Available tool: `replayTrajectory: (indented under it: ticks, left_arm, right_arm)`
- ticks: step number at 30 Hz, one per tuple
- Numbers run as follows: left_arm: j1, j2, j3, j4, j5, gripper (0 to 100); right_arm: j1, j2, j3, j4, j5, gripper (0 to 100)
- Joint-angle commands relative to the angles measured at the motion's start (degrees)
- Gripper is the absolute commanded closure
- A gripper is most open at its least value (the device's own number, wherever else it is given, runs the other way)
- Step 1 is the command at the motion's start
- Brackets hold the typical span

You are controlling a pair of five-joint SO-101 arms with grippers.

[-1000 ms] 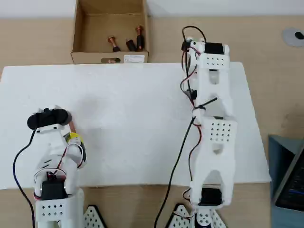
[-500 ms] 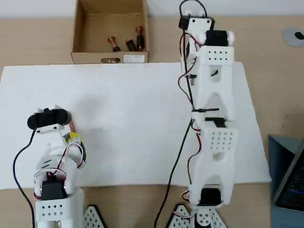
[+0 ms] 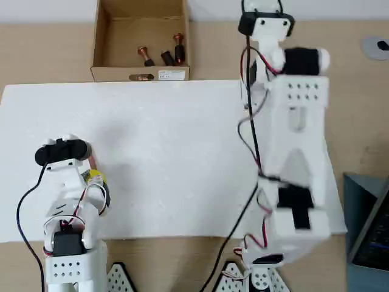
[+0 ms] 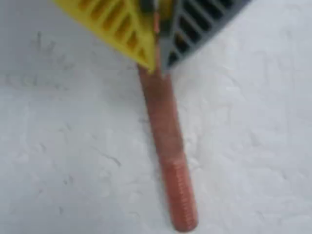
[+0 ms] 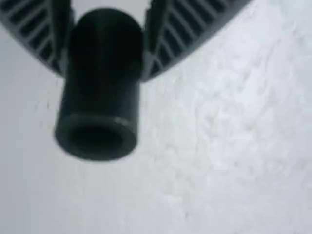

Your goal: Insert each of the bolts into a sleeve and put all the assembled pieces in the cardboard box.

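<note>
High view: cardboard box (image 3: 115, 73) borders the white mat (image 3: 158, 158); laptop (image 3: 372, 225) lies just beside.

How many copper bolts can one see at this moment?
3. Two bolts lie in the cardboard box; one bolt is held in the left gripper above the white mat. The box may hide more.

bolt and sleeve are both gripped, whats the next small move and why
Probably bring the right gripper toward the left gripper, turning the sleeve so its open end faces the threaded tip of the bolt. Each part is clamped in its own gripper, and the high view shows the two arms far apart over the white mat, so they cannot mate yet.
</note>
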Motion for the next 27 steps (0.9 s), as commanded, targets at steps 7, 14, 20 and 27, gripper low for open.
replayTrajectory:
  ticks: [7,14,20,27]
  left_arm:
    - [-0.09,-0.04,-5.71,2.55,0.00,100]
    - [-0.18,0.40,-15.47,13.80,0.00,100]
    - [-0.44,9.01,-22.77,15.74,0.62,100]
    - [-0.18,32.04,-37.36,19.34,8.70,100]
  right_arm:
    - [4.88,-28.88,22.37,0.79,-5.27,98.9]
    - [7.78,-44.00,36.26,0.79,-5.01,98.9]
    - [10.42,-53.76,44.09,0.79,-4.92,98.9]
    - [10.68,-61.76,49.63,0.79,-5.19,98.9]
